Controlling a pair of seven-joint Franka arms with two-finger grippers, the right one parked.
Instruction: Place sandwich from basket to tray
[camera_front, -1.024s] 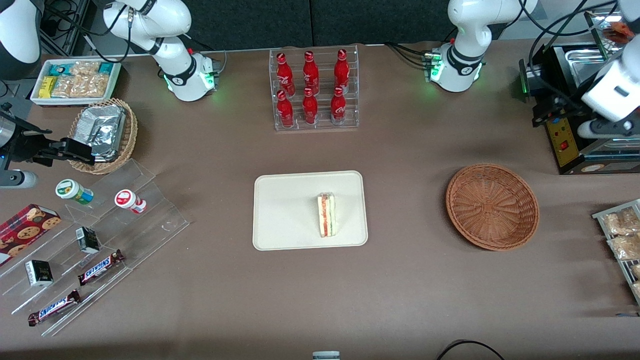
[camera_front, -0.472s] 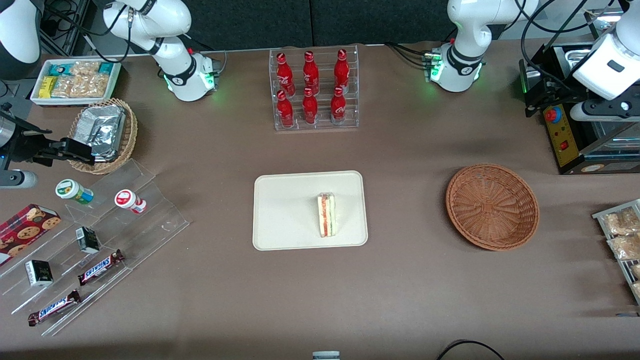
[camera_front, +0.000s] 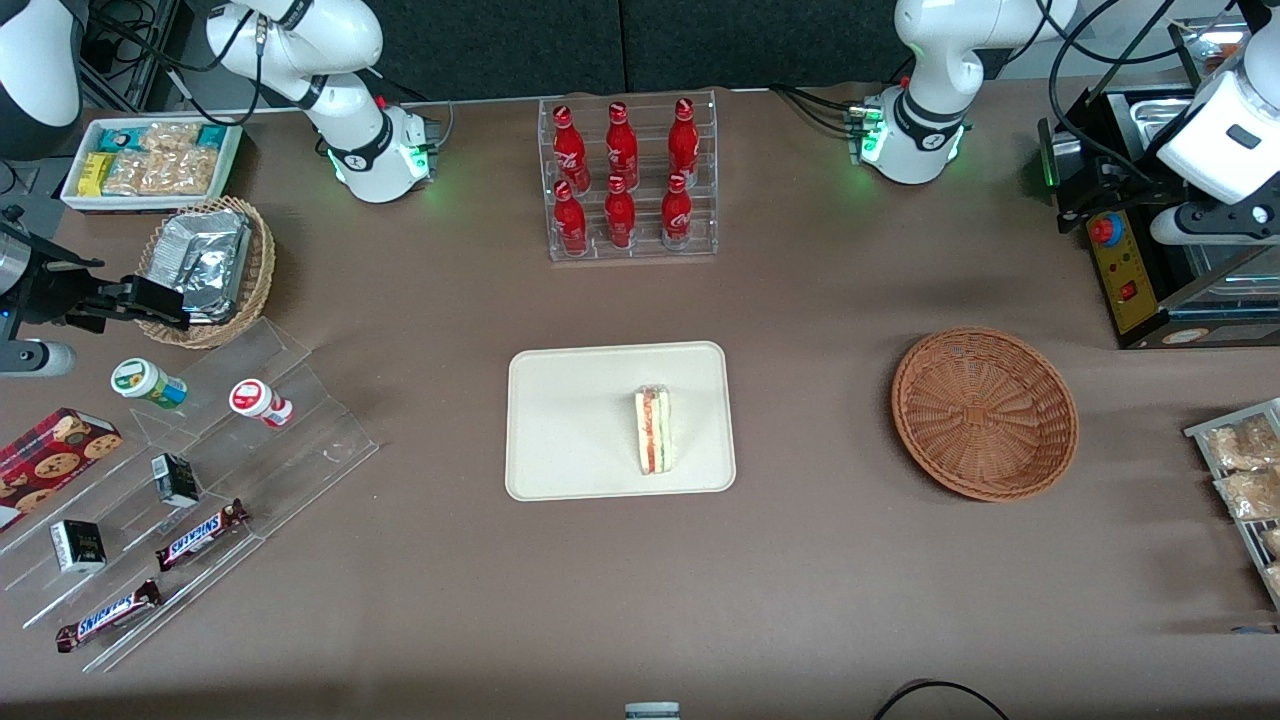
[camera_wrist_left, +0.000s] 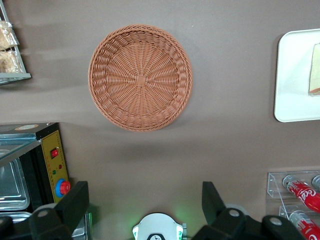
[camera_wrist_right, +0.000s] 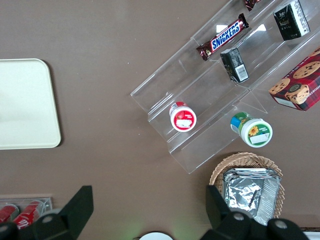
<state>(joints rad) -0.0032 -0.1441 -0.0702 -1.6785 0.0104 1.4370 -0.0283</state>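
The sandwich (camera_front: 654, 431), a white wedge with red and green layers, lies on the cream tray (camera_front: 570, 420), on the part nearest the basket; its edge also shows in the left wrist view (camera_wrist_left: 315, 75). The round reddish-brown basket (camera_front: 985, 412) (camera_wrist_left: 140, 77) holds nothing. My gripper (camera_wrist_left: 144, 192) hangs high over the table toward the working arm's end, farther from the front camera than the basket and beside the black appliance. It is open, with only the arm's green-lit base (camera_wrist_left: 157, 229) showing far below between its fingers.
A clear rack of red bottles (camera_front: 628, 180) stands farther from the camera than the tray. A black appliance (camera_front: 1150, 240) and a rack of snack bags (camera_front: 1240, 470) flank the basket. Acrylic steps with candy bars (camera_front: 200, 480) and a tan basket of foil packs (camera_front: 205, 265) sit toward the parked arm's end.
The working arm's wrist has lifted and drawn back a little farther from the front camera, over the black appliance. The sandwich, tray and basket have not moved.
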